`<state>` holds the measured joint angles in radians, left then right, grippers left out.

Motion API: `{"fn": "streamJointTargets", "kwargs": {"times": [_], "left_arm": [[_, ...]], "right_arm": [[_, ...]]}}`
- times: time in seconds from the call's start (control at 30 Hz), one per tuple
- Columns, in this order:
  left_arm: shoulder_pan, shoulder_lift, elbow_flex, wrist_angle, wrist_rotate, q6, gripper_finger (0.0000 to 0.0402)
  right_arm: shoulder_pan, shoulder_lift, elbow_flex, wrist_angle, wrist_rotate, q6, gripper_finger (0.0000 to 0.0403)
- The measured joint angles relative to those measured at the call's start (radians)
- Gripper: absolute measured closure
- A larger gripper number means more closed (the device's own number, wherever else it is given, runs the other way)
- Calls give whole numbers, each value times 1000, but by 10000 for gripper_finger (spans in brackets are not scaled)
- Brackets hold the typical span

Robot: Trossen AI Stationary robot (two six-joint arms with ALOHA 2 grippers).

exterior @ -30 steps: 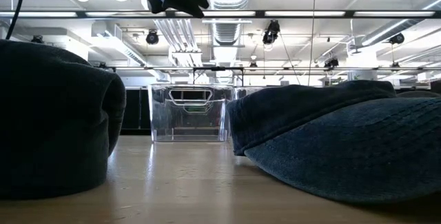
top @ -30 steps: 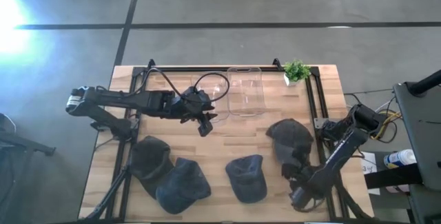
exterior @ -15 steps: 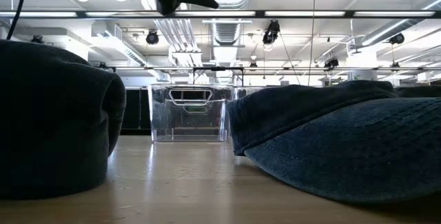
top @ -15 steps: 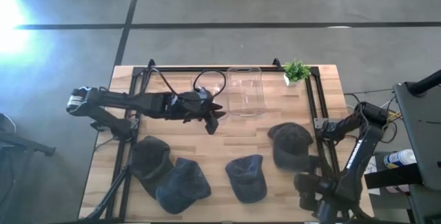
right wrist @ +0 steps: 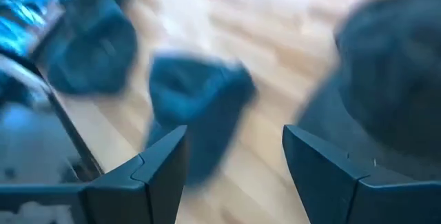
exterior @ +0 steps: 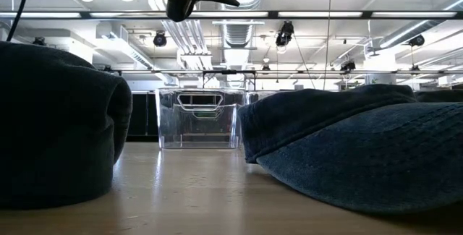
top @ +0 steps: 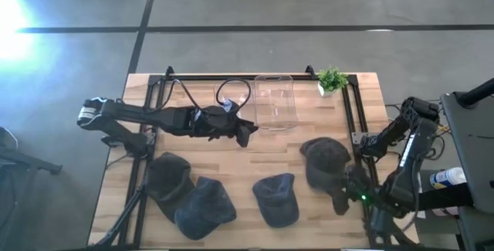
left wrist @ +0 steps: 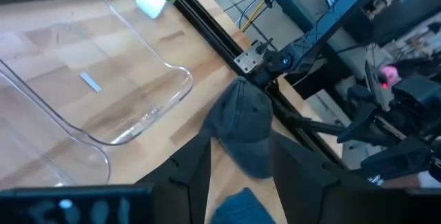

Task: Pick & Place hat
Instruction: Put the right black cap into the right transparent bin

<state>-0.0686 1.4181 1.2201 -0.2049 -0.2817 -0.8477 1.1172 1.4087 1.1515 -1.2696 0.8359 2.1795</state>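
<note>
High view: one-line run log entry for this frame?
left gripper: open, empty, beside clear bin | right gripper: open, empty, by rightmost hat | hats: four on table, bin empty

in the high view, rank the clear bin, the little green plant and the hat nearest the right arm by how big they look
1. clear bin and the hat nearest the right arm: they look about alike in footprint, too close to rank.
2. little green plant: clearly the smallest.

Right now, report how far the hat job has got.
Done: nothing visible; the clear bin is empty. In hand: nothing; the left gripper hovers open beside the bin, the right gripper is open by the rightmost hat. Left: all four hats lie on the table.
</note>
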Motion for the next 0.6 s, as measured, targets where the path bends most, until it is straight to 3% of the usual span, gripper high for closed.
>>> {"fn": "streamJointTargets", "kwargs": {"times": [0.2, 0.43, 0.6], "left_arm": [[-2, 0, 0, 14, -5, -125, 262], [-2, 0, 0, 36, -162, -284, 262], [-1, 0, 0, 36, -218, -410, 262]], "right_arm": [[-105, -71, 0, 28, 32, -287, 174], [-146, -156, 0, 31, 31, -564, 174], [-145, -199, 2, 33, 31, -669, 174]]}}
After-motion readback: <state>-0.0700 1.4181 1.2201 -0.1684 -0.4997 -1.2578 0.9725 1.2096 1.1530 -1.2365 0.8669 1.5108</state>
